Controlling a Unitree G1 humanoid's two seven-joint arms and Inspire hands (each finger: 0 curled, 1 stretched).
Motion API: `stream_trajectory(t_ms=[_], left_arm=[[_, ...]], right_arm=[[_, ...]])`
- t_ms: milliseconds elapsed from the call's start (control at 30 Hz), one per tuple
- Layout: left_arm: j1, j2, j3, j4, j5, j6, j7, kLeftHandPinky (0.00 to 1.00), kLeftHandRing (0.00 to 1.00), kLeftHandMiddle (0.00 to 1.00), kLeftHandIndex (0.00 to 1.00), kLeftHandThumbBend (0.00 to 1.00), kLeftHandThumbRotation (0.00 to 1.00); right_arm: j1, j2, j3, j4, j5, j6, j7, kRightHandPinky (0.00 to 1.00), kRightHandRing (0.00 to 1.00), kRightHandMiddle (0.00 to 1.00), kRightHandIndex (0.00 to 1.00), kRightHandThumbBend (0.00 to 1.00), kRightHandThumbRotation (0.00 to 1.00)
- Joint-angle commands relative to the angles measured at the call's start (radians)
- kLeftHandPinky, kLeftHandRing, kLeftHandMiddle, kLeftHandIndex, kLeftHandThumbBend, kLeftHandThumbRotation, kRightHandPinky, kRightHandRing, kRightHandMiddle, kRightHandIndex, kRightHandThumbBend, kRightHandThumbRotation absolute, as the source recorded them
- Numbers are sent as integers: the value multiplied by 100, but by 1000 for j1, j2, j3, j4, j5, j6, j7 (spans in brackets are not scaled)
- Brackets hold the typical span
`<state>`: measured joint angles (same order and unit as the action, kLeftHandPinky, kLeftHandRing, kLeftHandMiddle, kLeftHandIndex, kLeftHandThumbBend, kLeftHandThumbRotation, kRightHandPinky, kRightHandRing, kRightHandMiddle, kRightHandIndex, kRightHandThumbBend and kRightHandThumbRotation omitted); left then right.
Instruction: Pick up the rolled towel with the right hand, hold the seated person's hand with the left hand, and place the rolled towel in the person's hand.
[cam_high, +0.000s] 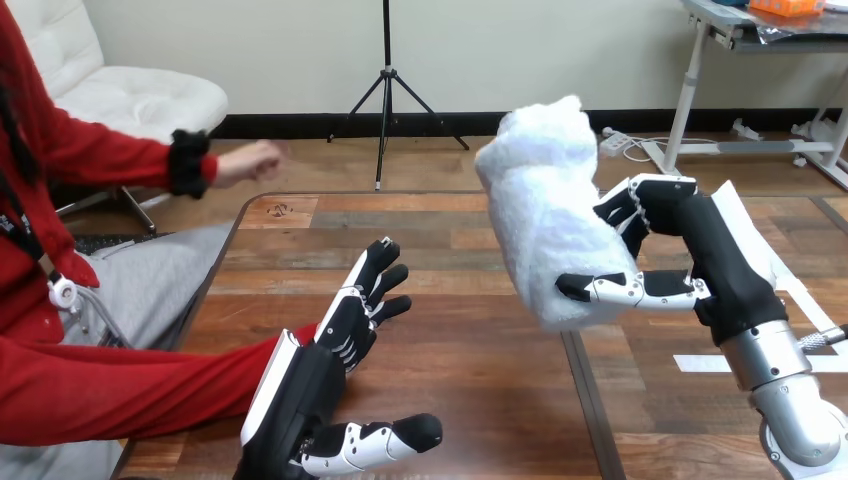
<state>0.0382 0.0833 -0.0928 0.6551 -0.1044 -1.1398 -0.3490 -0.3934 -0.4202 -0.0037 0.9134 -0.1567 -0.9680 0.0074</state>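
Note:
My right hand (722, 268) is shut on the white rolled towel (548, 215), thumb across its lower front and fingers behind it, holding it upright above the table's right half. My left hand (300, 392) is open low at the centre-left, fingers straight and pointing away, thumb spread to the right. The person's red-sleeved forearm (120, 390) reaches in from the left and ends behind my left hand; that hand of theirs is hidden, so I cannot tell if they touch. The person's other hand (250, 161) is raised, loosely closed, beyond the table's far left corner.
The wooden table (470, 330) has a dark seam (585, 400) running front to back right of centre. White tape strips (700, 362) lie near my right arm. The person sits close against the table's left edge.

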Motion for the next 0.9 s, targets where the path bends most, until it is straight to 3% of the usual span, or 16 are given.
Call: stream_trajectory(t_ms=[0, 267, 367, 500, 867], left_arm=[[-50, 11, 35, -36, 20, -22, 29, 85, 94, 97, 97, 100, 55], [-54, 32, 67, -60, 81, -12, 71, 86, 95, 98, 97, 100, 53], [-52, 44, 103, -83, 166, -2, 121, 88, 95, 98, 97, 100, 53], [-37, 68, 167, -152, 336, 40, 219, 88, 95, 97, 98, 100, 57], [10, 122, 240, -361, 599, 192, 384, 93, 97, 98, 98, 100, 59]], right_arm=[[-66, 8, -34, -5, -2, -63, -51, 28, 32, 38, 39, 79, 0], [-59, 17, -28, 14, -26, -90, -85, 27, 31, 38, 39, 77, 0], [-60, 24, -24, 30, -34, -99, -99, 25, 30, 37, 40, 77, 0], [-57, 33, -19, 43, -48, -106, -117, 25, 29, 37, 40, 76, 0], [-48, 50, -3, 58, -119, -129, -181, 26, 30, 38, 39, 77, 0]])
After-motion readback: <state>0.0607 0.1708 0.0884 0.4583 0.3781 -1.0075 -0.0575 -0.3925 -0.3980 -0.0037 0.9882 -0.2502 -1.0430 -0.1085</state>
